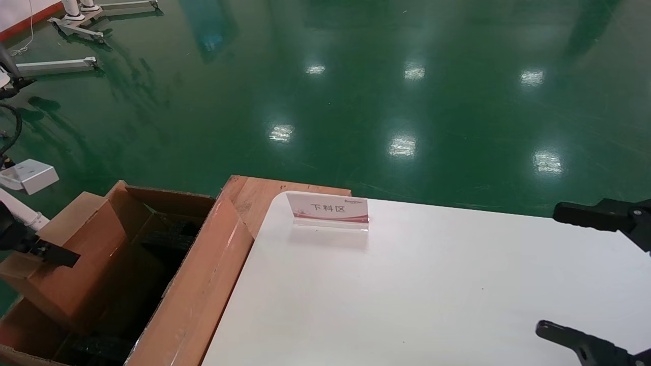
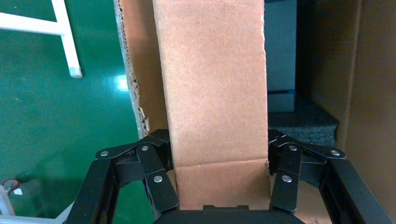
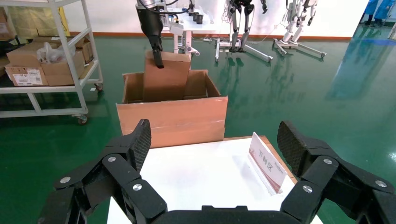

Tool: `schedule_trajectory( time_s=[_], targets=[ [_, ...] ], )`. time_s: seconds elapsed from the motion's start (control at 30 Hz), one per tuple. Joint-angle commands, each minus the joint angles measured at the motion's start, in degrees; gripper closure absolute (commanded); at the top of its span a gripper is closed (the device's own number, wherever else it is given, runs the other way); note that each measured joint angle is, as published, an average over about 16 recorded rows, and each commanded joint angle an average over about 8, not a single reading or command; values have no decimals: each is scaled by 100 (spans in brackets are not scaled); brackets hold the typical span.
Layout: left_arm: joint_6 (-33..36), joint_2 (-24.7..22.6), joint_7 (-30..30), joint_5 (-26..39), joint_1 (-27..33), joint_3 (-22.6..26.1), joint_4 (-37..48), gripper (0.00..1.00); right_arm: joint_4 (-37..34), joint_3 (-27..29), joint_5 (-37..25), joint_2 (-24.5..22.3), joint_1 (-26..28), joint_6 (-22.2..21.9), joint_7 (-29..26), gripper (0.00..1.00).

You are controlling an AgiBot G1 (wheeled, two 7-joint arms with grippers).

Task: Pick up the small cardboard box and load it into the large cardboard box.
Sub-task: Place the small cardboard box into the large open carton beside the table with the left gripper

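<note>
The small cardboard box (image 1: 71,254) stands on its narrow edge, lowered partly into the large cardboard box (image 1: 203,284) at the table's left. My left gripper (image 1: 48,251) is shut on the small box from its upper outer side. In the left wrist view the small box (image 2: 215,84) fills the gap between the fingers (image 2: 156,161), with black foam (image 2: 303,121) beyond. The right wrist view shows the small box (image 3: 166,74) rising out of the large box (image 3: 173,116). My right gripper (image 1: 552,269) is open and empty over the table's right side, also in its own view (image 3: 215,140).
A white table (image 1: 432,295) carries a small sign stand (image 1: 328,209) near its far left edge. Black foam (image 1: 168,234) lies inside the large box. A shelf cart with cartons (image 3: 46,60) and robot stands (image 3: 243,28) are on the green floor beyond.
</note>
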State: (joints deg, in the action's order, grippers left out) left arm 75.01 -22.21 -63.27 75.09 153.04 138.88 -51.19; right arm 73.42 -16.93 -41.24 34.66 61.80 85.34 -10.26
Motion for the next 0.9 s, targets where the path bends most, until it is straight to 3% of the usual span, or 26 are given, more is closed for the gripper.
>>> schedule_trajectory(
  time_s=[0.03, 0.9],
  targets=[
    [-82, -9, -3, 25, -63, 15, 20, 100, 0, -1, 0, 0, 0, 0, 0, 0],
    [-955, -187, 4, -240, -954, 0, 475, 100, 0, -9, 6, -4, 2, -4, 4, 0]
  ],
)
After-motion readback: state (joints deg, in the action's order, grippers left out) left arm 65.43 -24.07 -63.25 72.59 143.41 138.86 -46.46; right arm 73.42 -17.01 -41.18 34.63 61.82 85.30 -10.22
